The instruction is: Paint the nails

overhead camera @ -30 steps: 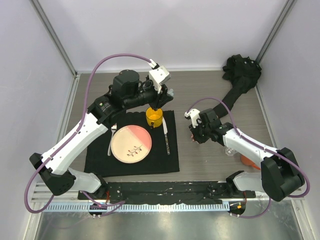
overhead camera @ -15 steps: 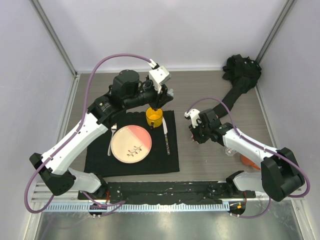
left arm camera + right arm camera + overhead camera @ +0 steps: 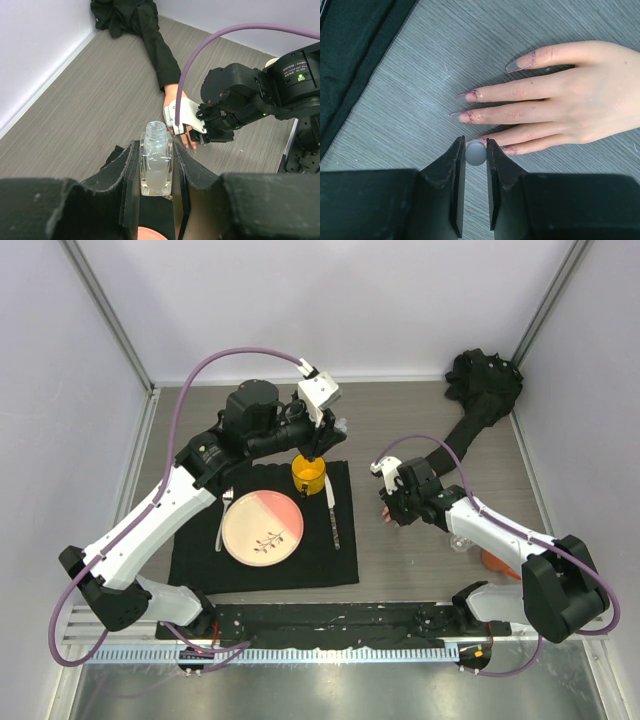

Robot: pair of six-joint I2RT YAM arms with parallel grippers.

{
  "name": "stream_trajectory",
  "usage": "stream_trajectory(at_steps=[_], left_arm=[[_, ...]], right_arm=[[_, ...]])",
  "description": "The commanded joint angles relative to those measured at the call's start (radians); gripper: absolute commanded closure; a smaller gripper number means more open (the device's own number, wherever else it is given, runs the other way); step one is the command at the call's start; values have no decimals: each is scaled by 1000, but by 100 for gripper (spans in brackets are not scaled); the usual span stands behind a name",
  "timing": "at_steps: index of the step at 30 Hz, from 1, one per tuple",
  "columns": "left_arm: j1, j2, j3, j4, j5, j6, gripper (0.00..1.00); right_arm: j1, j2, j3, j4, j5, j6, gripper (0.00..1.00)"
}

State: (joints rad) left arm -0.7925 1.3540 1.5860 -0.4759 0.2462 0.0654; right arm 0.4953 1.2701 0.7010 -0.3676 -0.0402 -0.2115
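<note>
The pale mannequin hand [image 3: 580, 95] lies palm down on the table with a black sleeve [image 3: 470, 425]. Its long nails [image 3: 462, 97] are smeared with purplish polish. My right gripper [image 3: 475, 150] is shut on a round grey brush cap [image 3: 475, 153], right at the tip of a lower finger. In the top view it [image 3: 388, 508] covers most of the hand. My left gripper [image 3: 156, 170] is shut on a small clear bottle [image 3: 156, 162], open at the neck and upright. It [image 3: 325, 435] hangs above the yellow cup [image 3: 309, 474].
A black placemat [image 3: 200, 560] holds a pink plate [image 3: 262, 527], a fork [image 3: 222, 525], a knife [image 3: 332, 520] and the yellow cup. An orange object [image 3: 492, 562] and a clear glass [image 3: 460, 540] sit under my right arm.
My right gripper has shifted only slightly over the hand's fingers. The left arm and bottle have not moved.
</note>
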Motion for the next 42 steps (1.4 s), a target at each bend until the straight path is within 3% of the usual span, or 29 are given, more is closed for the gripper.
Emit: stream_trajectory(at_steps=[1,20,42], left_arm=[[-4,-36,-1,42,4,22,100],[-4,-44,-9,42,2,28,100],[-4,-53,-21,40,2,22,100]], right_arm=[[-4,-5,12,36,25,9,99],[-9,5,18,61,79,1,99],[34,-15,-5,39,-29,18,99]])
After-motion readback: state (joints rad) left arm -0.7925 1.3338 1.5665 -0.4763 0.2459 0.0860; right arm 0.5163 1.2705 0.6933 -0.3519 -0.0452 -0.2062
